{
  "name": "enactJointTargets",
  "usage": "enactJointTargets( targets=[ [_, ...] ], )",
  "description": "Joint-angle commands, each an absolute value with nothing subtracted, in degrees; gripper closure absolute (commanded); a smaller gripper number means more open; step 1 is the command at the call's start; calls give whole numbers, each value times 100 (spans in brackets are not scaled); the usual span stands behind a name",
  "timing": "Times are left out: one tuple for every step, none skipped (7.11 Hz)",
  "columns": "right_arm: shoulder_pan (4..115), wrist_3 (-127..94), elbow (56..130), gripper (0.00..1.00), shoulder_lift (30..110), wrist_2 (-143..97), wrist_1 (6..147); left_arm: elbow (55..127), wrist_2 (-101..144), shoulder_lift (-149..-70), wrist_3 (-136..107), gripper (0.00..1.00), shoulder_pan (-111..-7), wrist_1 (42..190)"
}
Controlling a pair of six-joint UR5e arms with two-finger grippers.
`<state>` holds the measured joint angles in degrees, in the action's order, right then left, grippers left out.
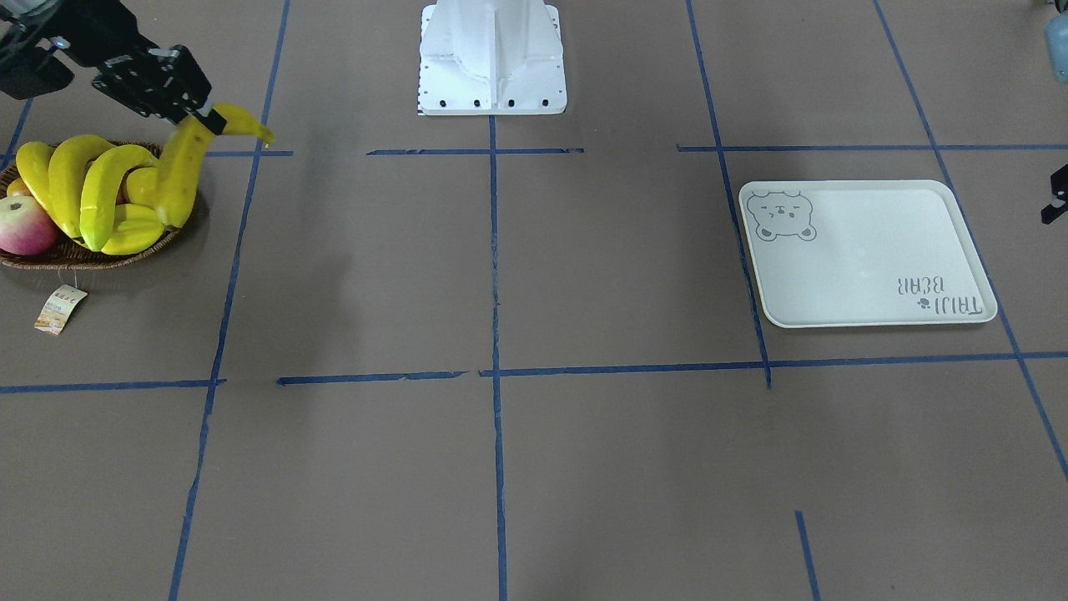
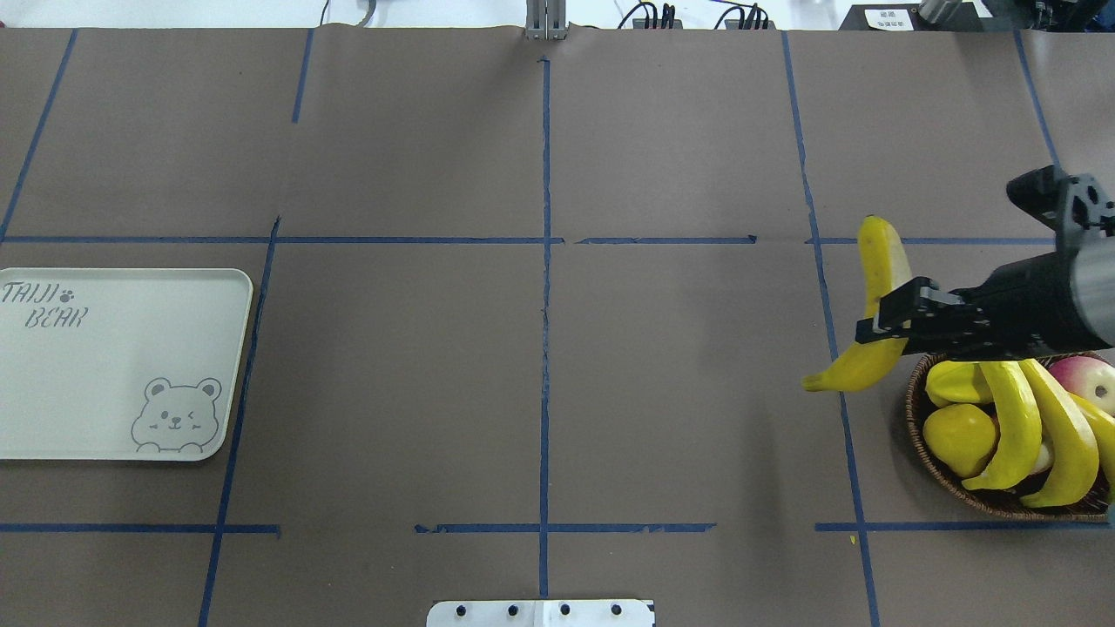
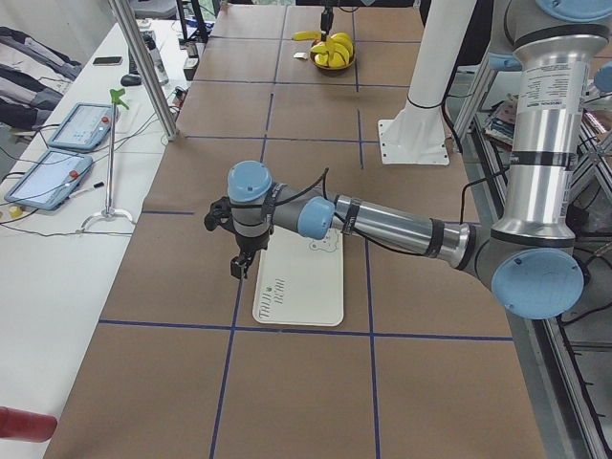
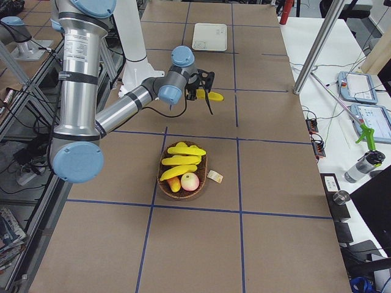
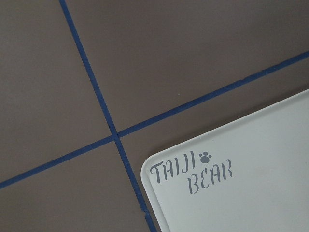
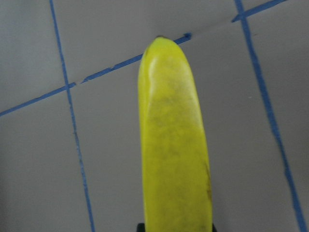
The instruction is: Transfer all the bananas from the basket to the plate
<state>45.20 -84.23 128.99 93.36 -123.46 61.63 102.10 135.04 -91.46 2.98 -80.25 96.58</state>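
Now we see the right hand (image 2: 884, 315) pinching one banana (image 2: 878, 257) near its middle and holding it in the air just beside the basket (image 1: 92, 260), on the side that faces the plate (image 1: 868, 250). Three more bananas (image 1: 75, 188) lie in the basket, leaning over one another, with a red-green apple (image 1: 25, 225) at the rim. The plate sits well apart, across the brown desk (image 1: 584, 275). Our left hand (image 3: 241, 263) hangs over the plate's lettered corner; we cannot tell whether its fingers are spread or pressed together.
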Motion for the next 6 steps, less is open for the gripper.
enactJointTargets(
  targets=[
    [3486,-9347,12649,95,8397,-11230,6135,10152,13711,-9237,-760,0,-7211,10768],
    [3054,-9787,12395,95,7898,-10719,5969,10099,13711,-9464,-1844,0,-6668,11289],
    [2780,-10035,12027,95,7510,-10375,5707,10125,13711,-9840,-3160,0,-6401,11520],
    [2438,-10089,11832,95,7419,-9919,5408,10212,13711,-10166,-4373,0,-6172,11688],
    [2052,-10099,11656,95,7374,-9366,4909,10248,13702,-10456,-5552,1,-5796,11985],
    [1883,-10099,11428,95,7191,-9186,4600,10222,13685,-10851,-6816,1,-5374,12415]
  ],
)
